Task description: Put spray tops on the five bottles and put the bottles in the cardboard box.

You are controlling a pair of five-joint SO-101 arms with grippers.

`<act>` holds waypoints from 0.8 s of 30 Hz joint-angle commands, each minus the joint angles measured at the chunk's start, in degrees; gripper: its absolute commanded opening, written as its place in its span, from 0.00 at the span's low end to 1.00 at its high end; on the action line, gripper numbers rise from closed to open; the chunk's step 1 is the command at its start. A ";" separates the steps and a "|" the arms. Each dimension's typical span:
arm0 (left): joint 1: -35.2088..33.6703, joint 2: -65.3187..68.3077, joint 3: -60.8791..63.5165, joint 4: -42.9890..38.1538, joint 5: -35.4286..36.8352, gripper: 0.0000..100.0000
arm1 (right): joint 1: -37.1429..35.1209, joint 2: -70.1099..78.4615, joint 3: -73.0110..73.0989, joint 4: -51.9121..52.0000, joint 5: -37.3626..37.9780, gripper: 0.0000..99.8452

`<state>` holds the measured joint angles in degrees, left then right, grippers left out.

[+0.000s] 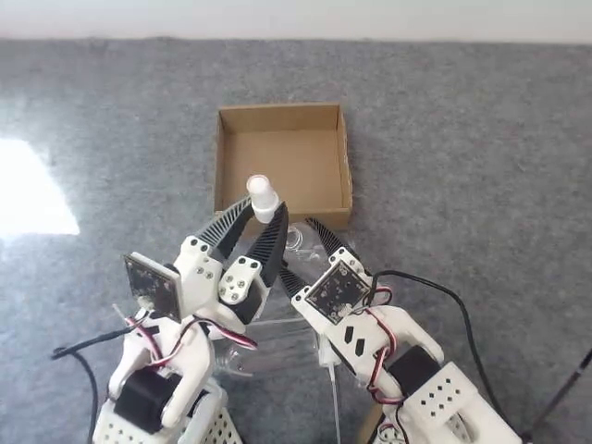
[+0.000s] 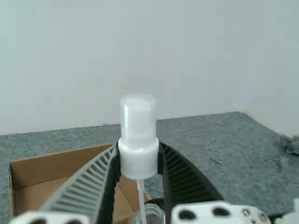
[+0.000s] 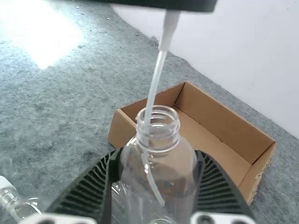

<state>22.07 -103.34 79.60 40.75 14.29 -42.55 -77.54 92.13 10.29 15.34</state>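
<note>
My left gripper (image 1: 261,220) is shut on a white spray top (image 1: 260,196), held upright above a clear bottle. The left wrist view has the spray top (image 2: 138,140) pinched between the ribbed fingers (image 2: 88,186), its thin tube hanging down. My right gripper (image 3: 154,175) is shut on the clear bottle (image 3: 158,163), upright, with its open neck (image 3: 158,122) showing. The tube (image 3: 152,107) runs down through the neck into the bottle. The open cardboard box (image 1: 282,162) sits just beyond both grippers, with nothing inside it.
Grey carpet covers the table all around. A further clear bottle with a white top (image 3: 11,198) lies to the left of the right gripper. Clear bottles (image 1: 268,342) lie between the two arms. A black cable (image 1: 462,314) trails at the right.
</note>
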 commanded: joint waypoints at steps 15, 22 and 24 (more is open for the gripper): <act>6.77 -0.70 -0.04 6.33 -5.71 0.02 | 0.57 -1.19 -0.70 -1.36 -0.79 0.11; 7.38 -0.70 1.36 5.98 -5.89 0.02 | 1.63 -1.19 -0.88 -1.27 -0.79 0.11; 7.38 -0.70 1.36 5.98 -5.89 0.02 | 1.63 -1.19 -0.88 -1.27 -0.79 0.11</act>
<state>28.75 -103.34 81.54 46.46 8.84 -42.20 -77.54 92.22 10.29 15.34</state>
